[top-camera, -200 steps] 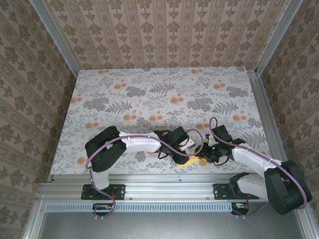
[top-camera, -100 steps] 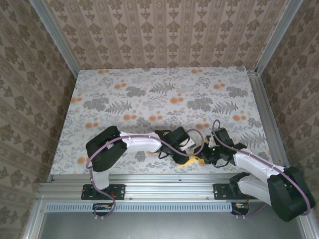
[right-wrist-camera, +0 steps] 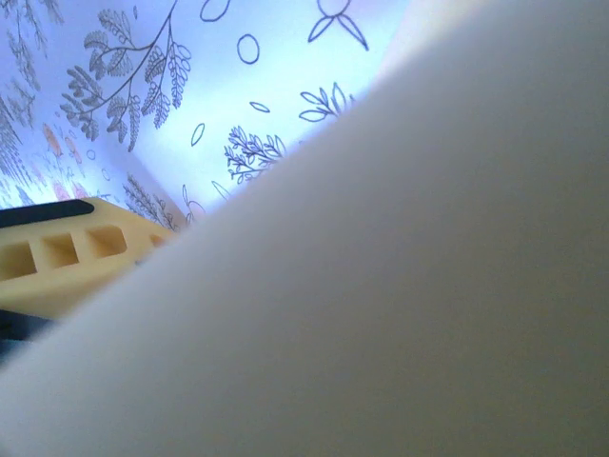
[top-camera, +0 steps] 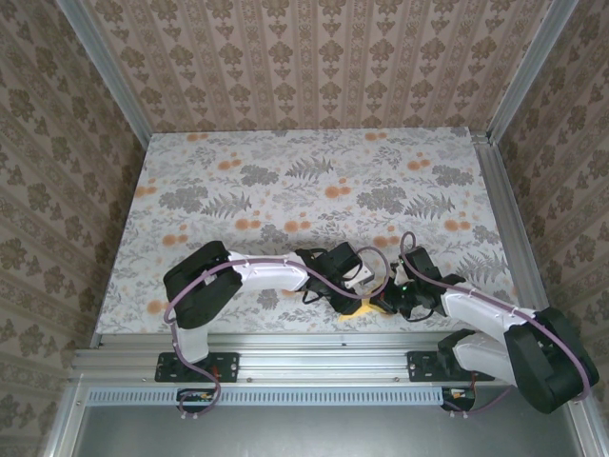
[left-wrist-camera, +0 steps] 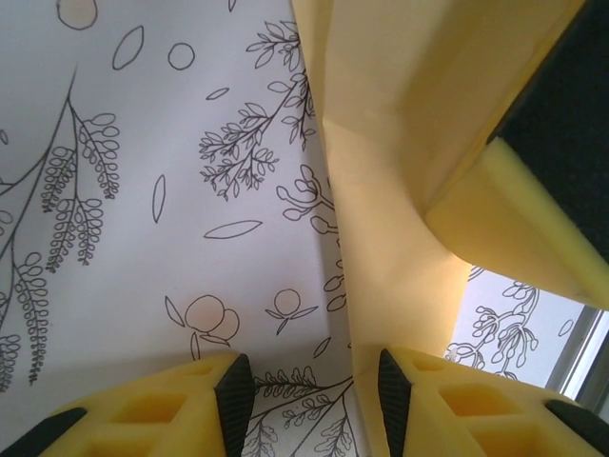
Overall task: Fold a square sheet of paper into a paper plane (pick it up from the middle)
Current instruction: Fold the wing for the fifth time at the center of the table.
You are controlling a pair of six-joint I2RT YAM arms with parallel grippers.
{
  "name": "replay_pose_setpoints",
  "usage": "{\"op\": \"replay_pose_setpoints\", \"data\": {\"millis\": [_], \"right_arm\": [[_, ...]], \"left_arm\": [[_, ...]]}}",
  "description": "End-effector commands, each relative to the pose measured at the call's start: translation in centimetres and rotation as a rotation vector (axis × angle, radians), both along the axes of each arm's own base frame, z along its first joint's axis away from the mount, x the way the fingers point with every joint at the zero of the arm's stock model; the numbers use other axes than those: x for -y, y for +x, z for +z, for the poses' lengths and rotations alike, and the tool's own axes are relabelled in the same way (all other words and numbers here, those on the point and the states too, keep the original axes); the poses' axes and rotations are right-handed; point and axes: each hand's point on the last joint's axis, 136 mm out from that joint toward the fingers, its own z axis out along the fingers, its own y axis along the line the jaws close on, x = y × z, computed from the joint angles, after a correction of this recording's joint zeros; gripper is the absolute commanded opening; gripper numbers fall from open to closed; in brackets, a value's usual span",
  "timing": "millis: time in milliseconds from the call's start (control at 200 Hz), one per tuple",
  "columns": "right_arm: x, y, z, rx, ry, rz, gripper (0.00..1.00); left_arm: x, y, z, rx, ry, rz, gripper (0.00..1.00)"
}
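Starting wide: flower-print table (top-camera: 285, 171), with all the action crowded at its near edge, midway between the two bases. Sweeping in low from the left, the left arm (top-camera: 257, 271), elbow out, wrist turned toward the middle. Mirroring it from the right, the right arm (top-camera: 485, 309), forearm lying along the near edge, wrist pointing left. Meeting nose to nose over the square sheet of paper (top-camera: 369, 307), a mustard sliver wedged between the two wrists.

Closer in now, from the left wrist: partly folded, creased, running as a long strip straight away from the left gripper (left-wrist-camera: 306, 386), long axis roughly in line with the reach. Jaws there parted, patterned cloth plain in the gap, nothing gripped; just the paper-side finger (left-wrist-camera: 428, 405) butting against the strip's near end.

At the far end, a raised flap going up to the right gripper (top-camera: 392, 303), clamped tight and, by the look of it, pinching that flap, one foam finger (left-wrist-camera: 504, 228) lying over the fold. From the right wrist, a pale blur close against the lens, most likely the same paper.

Looks like mid-fold, no dart shape yet. Hard to call either side nearer. Calls for the left to pin the near end while the right carries the flap across.
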Motion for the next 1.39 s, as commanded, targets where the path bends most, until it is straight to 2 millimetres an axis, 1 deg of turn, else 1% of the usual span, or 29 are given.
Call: {"op": "replay_pose_setpoints", "data": {"millis": [0,290,460,585,640,820,980,1195,1270,1390], "right_arm": [[0.6,-0.7,-0.8,-0.011,-0.044,0.023,0.0],[1.9,-1.9,-2.4,-0.056,-0.127,0.066,0.0],[2.5,-2.0,-2.6,-0.055,-0.159,0.082,0.0],[2.9,-2.2,-2.9,-0.06,-0.182,0.094,0.0],[3.0,-2.3,-3.1,-0.064,-0.19,0.098,0.0],[3.1,-2.0,-3.3,-0.059,-0.199,0.117,0.0],[2.6,-1.1,-2.6,-0.025,-0.183,0.135,0.0],[2.2,-0.3,-2.0,0.004,-0.169,0.15,0.0],[1.8,0.0,-1.7,0.017,-0.151,0.153,0.0],[1.6,0.2,-1.5,0.027,-0.138,0.156,0.0]], "left_arm": [[1.2,-1.7,-0.1,-0.042,-0.048,-0.039,0.46],[1.0,-1.7,1.0,-0.031,-0.062,-0.009,0.5],[0.7,-2.4,1.4,-0.008,-0.054,0.003,0.53],[0.9,-3.5,1.0,-0.01,-0.039,-0.011,0.54],[0.7,-3.6,0.6,-0.005,-0.025,-0.011,0.54],[-0.1,-3.4,-0.9,0.026,0.041,-0.007,0.54],[-1.0,-2.3,-1.7,0.123,0.114,0.0,0.53],[-0.8,-2.5,-2.4,0.135,0.138,-0.035,0.53],[-0.5,-2.8,-2.6,0.122,0.125,-0.045,0.53],[-0.4,-2.9,-3.1,0.116,0.127,-0.048,0.53]]}}
